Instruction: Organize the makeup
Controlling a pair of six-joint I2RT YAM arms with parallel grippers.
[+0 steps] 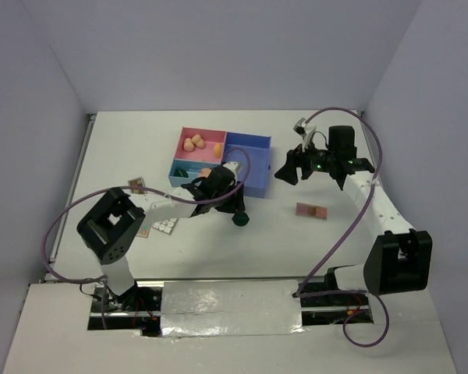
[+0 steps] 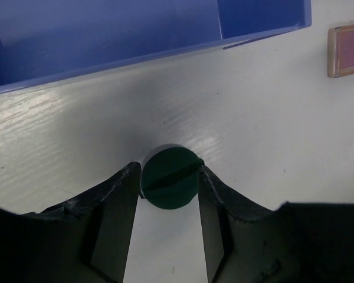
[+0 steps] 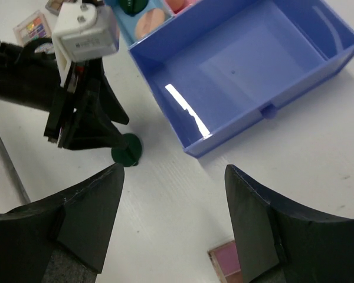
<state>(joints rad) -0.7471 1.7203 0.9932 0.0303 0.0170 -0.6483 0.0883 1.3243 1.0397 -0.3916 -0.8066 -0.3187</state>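
Note:
My left gripper (image 1: 235, 212) (image 2: 170, 170) is part open around a dark green round compact (image 2: 170, 178) (image 1: 240, 220), with a finger on each side, low over the table just in front of the tray's blue compartment (image 2: 135, 53). The compact also shows in the right wrist view (image 3: 127, 150). My right gripper (image 1: 285, 173) (image 3: 172, 177) is open and empty, above the table right of the tray. A pink eyeshadow palette (image 1: 311, 210) (image 3: 227, 262) (image 2: 348, 50) lies flat on the table. Peach sponges (image 1: 193, 143) sit in the pink compartment. A peach puff (image 3: 148, 23) sits in the light blue compartment.
The pink-and-blue tray (image 1: 246, 140) stands at mid-table; its large blue compartment (image 3: 248, 65) holds nothing. Two more palettes (image 1: 136, 185) (image 1: 164, 226) lie at the left by the left arm. A metal rail (image 1: 72, 183) runs along the table's left edge.

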